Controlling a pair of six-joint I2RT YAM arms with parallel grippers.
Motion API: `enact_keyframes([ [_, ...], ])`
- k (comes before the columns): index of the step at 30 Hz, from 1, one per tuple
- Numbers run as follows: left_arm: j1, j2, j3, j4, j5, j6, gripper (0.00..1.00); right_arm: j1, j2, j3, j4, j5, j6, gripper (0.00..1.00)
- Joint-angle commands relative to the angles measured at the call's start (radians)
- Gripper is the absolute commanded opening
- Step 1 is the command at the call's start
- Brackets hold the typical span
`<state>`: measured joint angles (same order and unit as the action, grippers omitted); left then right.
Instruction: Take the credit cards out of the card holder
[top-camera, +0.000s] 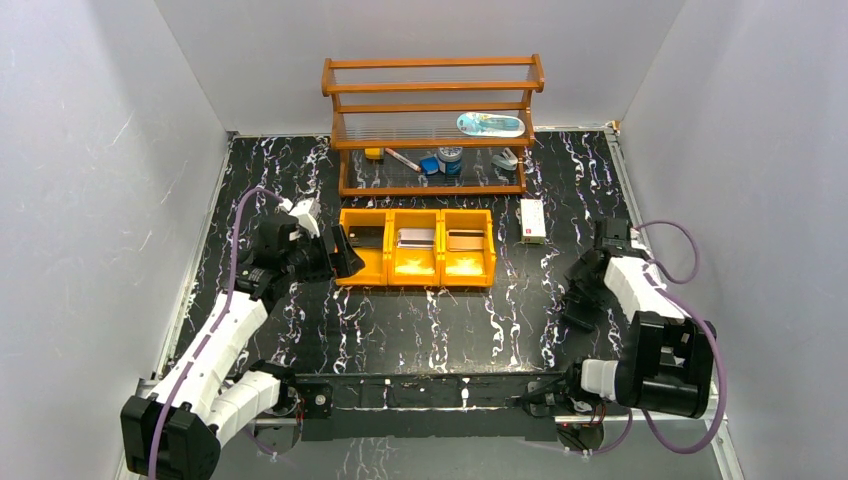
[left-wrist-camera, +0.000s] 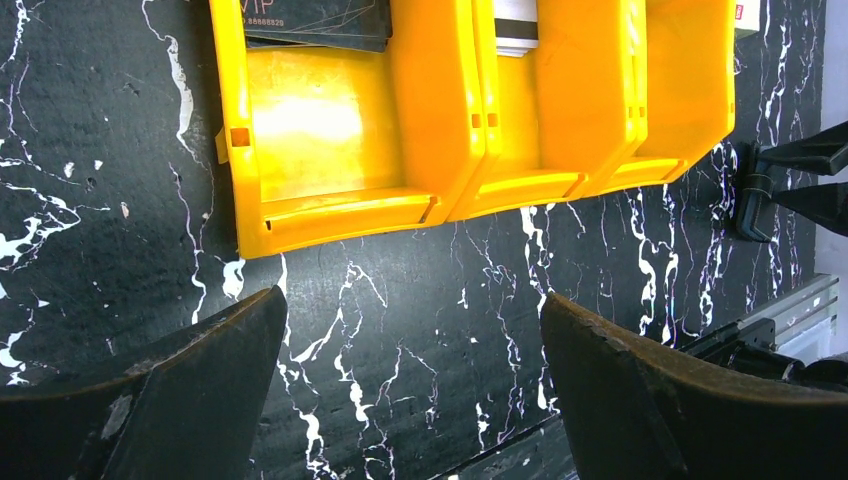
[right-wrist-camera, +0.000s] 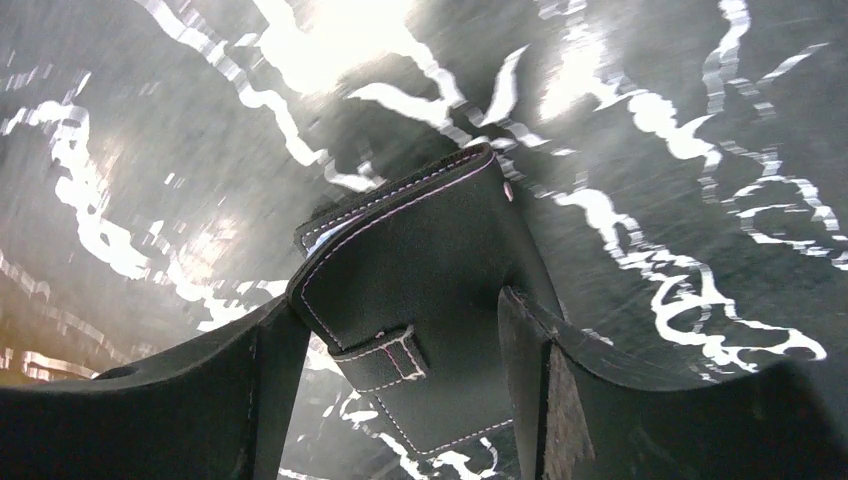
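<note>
The black card holder is folded shut with its strap across the front and stands tilted between my right gripper's fingers. My right gripper grips it, one finger against each side, low over the table at the right. Credit cards lie in the yellow bin's compartments: a dark one, a pale one and a tan-brown one. The left wrist view shows the dark card and the edge of the pale card. My left gripper hangs open and empty just in front of the bin's left end.
The yellow three-compartment bin sits mid-table. Behind it stands a wooden shelf rack holding small items. A white box lies right of the bin. A metal rail runs along the near edge between the arm bases.
</note>
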<state>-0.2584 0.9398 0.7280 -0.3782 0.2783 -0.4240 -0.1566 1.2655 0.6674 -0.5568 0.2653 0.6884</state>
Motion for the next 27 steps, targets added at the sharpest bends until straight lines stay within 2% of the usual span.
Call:
enact_keyframes([
  [1,0.000,-0.006,-0.013,0.002,0.030,-0.008,0.98,0.164,0.034,-0.035,0.001,-0.210,0.059,0.74],
  [4,-0.001,-0.016,-0.019,0.001,0.031,-0.011,0.98,0.307,0.038,0.010,-0.051,-0.169,0.085,0.75],
  [6,-0.001,-0.026,-0.024,-0.001,0.027,-0.013,0.98,0.360,0.016,0.052,-0.080,-0.144,0.088,0.77],
  [12,-0.001,-0.042,-0.029,-0.010,0.018,-0.010,0.98,0.372,-0.063,0.168,-0.176,-0.018,0.040,0.89],
  [17,0.000,-0.039,-0.029,-0.012,0.020,-0.009,0.98,0.371,-0.038,0.168,-0.197,0.018,0.047,0.95],
  [23,-0.001,-0.040,-0.026,-0.016,0.030,-0.010,0.98,0.371,0.073,0.105,-0.143,-0.104,0.036,0.90],
  [27,-0.001,-0.037,-0.038,-0.012,0.038,-0.013,0.98,0.376,0.076,0.054,-0.095,-0.190,0.030,0.83],
])
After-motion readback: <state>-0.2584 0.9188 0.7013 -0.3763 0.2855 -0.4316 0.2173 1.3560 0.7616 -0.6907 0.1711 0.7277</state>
